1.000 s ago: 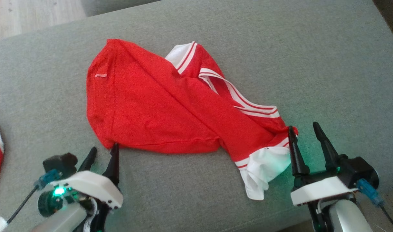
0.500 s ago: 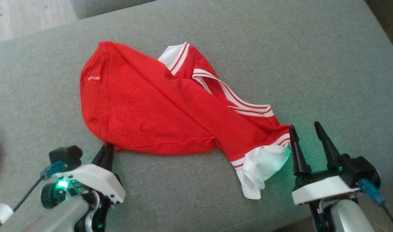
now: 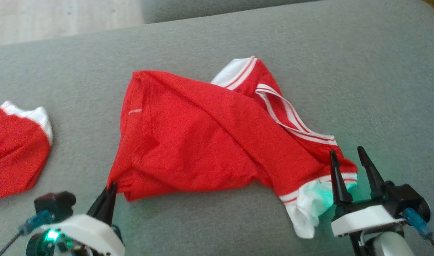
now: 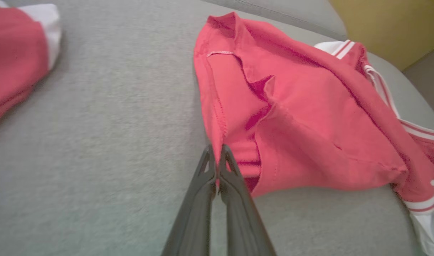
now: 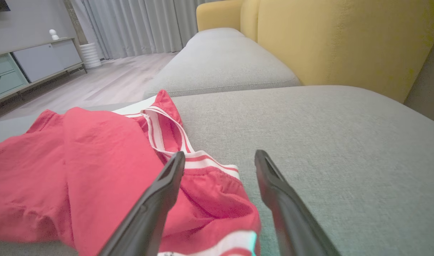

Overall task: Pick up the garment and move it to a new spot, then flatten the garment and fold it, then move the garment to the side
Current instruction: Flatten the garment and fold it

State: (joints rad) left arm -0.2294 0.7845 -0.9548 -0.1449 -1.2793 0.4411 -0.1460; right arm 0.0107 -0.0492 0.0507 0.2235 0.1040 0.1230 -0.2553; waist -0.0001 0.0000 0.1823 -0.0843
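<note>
Since a second ago the left gripper's (image 3: 112,185) two dark fingers, then spread just short of the fabric, have come together on the garment's (image 3: 202,142) near left corner. The head camera has also swung, so the whole scene sits further right in that view. At the far left a second red piece with a white edge (image 3: 14,149) lies flat on the grey sofa cushion (image 3: 345,71), well apart from the task's garment. Next comes the left gripper (image 4: 217,149), fingers pressed tight with the hem corner pinched between their tips; the cloth there is drawn up into a small peak, and in the left wrist view the hem (image 4: 220,117) runs straight away from the fingertips. The garment (image 4: 309,124), a red shirt with white striped trim, lies crumpled across the middle of the cushion. Its body is folded over itself in a diagonal ridge, one white-banded sleeve points to the far side, and the other sleeve trails toward the near right edge, ending in a white cuff (image 3: 304,209). At the right the right gripper (image 3: 347,151) stands with its fingers spread wide and holds nothing. In the right wrist view the gripper (image 5: 220,154) has one finger over the red sleeve end (image 5: 210,199) and the other over bare cushion. A yellow backrest (image 5: 345,35) rises behind.
</note>
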